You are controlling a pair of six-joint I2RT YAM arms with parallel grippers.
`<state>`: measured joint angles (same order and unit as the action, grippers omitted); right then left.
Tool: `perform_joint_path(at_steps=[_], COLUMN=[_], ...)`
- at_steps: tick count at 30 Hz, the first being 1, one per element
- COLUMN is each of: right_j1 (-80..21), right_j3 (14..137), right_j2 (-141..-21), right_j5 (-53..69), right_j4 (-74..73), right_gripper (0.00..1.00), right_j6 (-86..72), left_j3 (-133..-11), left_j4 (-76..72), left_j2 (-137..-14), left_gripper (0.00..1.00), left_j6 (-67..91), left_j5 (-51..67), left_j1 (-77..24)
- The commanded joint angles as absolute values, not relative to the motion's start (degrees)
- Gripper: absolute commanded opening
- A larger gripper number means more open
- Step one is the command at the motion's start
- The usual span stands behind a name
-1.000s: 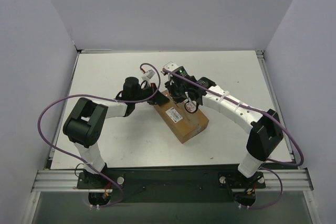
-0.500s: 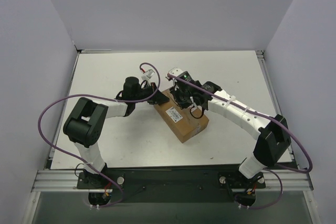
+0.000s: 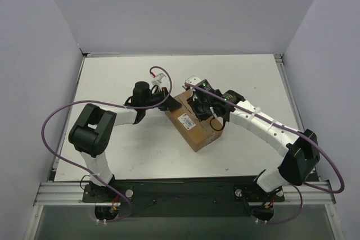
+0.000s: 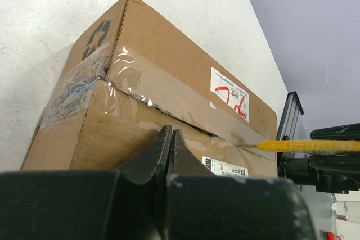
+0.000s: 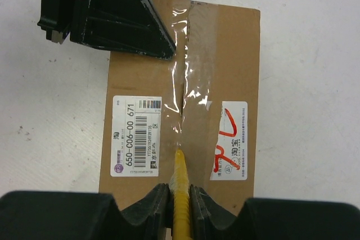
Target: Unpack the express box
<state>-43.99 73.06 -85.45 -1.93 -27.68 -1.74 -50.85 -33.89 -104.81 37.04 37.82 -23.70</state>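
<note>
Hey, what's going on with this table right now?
Two robot arms are opening a taped cardboard express box on the white table. The right hand grips a yellow utility knife, its tip on the clear tape along the top seam. The left hand is shut and sits on the box's other end, apparently steadying it. The tape looks slit between that hand and the blade. The flaps are not lifted yet.

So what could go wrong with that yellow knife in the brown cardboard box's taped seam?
The yellow utility knife is pinched only between the right gripper's fingers, so dragging through the clear tape might twist it off the seam. The shut left gripper bears on just one end of the brown cardboard box, so the box might swivel. A blade sunk too deep could nick whatever is inside.
</note>
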Motion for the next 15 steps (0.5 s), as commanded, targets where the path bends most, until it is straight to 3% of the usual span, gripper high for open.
perform_joint_path(at_steps=[1,15], right_j1=[-44.3,-44.21], right_j3=[71.81,69.44], right_j2=[-83.23,-78.4], right_j5=[-0.44,-0.44], right_j4=[-32.78,-39.73], right_gripper=[0.0,0.0], right_j6=[-2.37,-3.69], left_j3=[-50.71,-53.35], left_j4=[-26.46,-24.79], left_j2=[-108.81,-110.13], left_gripper=[0.0,0.0], left_j6=[33.49,32.17], left_j5=[29.88,28.65], left_j1=[-23.03,-22.68])
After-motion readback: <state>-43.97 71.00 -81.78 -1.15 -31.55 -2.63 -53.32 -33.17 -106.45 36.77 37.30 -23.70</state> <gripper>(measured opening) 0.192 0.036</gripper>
